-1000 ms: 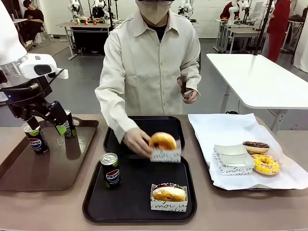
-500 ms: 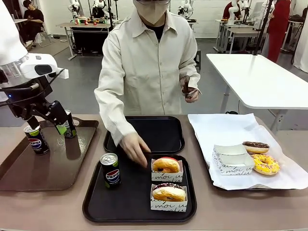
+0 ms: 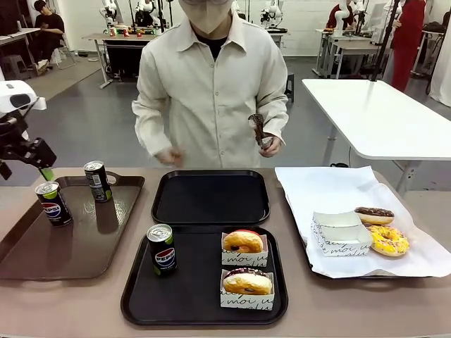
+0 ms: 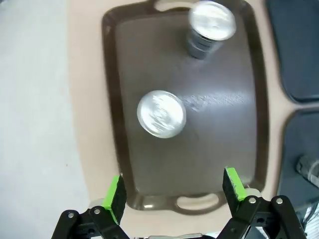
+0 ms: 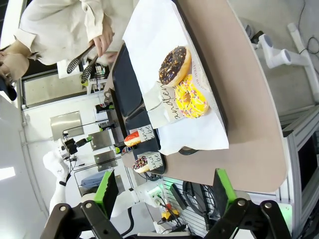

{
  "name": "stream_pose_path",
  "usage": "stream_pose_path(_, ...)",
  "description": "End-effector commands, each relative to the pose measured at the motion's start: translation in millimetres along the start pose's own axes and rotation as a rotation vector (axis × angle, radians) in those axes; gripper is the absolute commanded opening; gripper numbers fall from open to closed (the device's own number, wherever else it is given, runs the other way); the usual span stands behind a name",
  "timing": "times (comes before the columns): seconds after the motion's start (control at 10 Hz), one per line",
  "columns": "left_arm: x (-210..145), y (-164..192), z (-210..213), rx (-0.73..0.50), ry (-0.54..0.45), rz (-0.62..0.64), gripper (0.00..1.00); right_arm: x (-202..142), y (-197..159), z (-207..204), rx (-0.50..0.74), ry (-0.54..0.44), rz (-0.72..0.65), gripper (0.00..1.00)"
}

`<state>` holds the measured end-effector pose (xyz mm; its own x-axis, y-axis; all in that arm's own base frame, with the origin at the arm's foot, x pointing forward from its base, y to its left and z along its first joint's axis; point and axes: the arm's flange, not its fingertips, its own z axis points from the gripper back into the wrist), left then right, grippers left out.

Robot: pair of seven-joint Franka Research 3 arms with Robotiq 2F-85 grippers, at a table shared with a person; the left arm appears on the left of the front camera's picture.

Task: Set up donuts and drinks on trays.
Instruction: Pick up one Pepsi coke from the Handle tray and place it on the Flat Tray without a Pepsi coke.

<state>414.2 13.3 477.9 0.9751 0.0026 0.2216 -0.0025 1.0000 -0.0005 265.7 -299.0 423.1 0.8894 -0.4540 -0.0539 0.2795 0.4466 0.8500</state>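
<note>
Moved: left tool (image 4: 174, 190) has shifted to the left; the person's hand (image 3: 169, 156) has drawn back.
Left tool: spread, empty.
Right tool (image 5: 164, 185): spread, empty.
Grip: likely best to descend straight over the nearer can (image 4: 161, 113) just ahead, pads either side, keeping it upright.
Cans: three; two ahead of the left tool, one (image 3: 161, 248) on the near black tray (image 3: 197, 282) to its right.
Donuts: four; two sleeved (image 3: 243, 241) beside that can, two (image 3: 387, 239) farther right.
Black trays: two; far one (image 3: 211, 201) bare.

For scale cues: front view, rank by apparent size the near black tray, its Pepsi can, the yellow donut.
1. near black tray
2. Pepsi can and yellow donut: look alike; the can stands nearer, so unranked.
</note>
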Motion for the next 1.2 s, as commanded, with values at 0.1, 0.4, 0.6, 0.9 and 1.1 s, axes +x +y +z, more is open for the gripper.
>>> stream_pose_path(0.1, 21.8, -0.1, -6.1, -0.121, 0.024, 0.055, 1.0, -1.9, 0.5, 1.2, -0.001, 0.012, -0.006, 1.0)
stream_pose_path(0.4, 11.9, 10.9, -9.8, -0.013, 0.01, 0.032, 1.0, -1.9, 0.5, 1.2, -0.001, 0.012, -0.006, 1.0)
stream_pose_path(0.6, 11.9, 10.9, -9.8, -0.013, 0.01, 0.032, 1.0, -1.9, 0.5, 1.2, -0.001, 0.012, -0.006, 1.0)
stream_pose_path(0.9, 43.1, 7.1, -32.3, -0.054, 0.068, 0.042, 1.0, -1.9, 0.5, 1.2, -0.001, 0.012, -0.006, 1.0)
stream_pose_path(1.1, 56.0, 3.4, -45.5, -0.037, 0.1, 0.042, 1.0, -1.9, 0.5, 1.2, -0.001, 0.012, -0.006, 1.0)
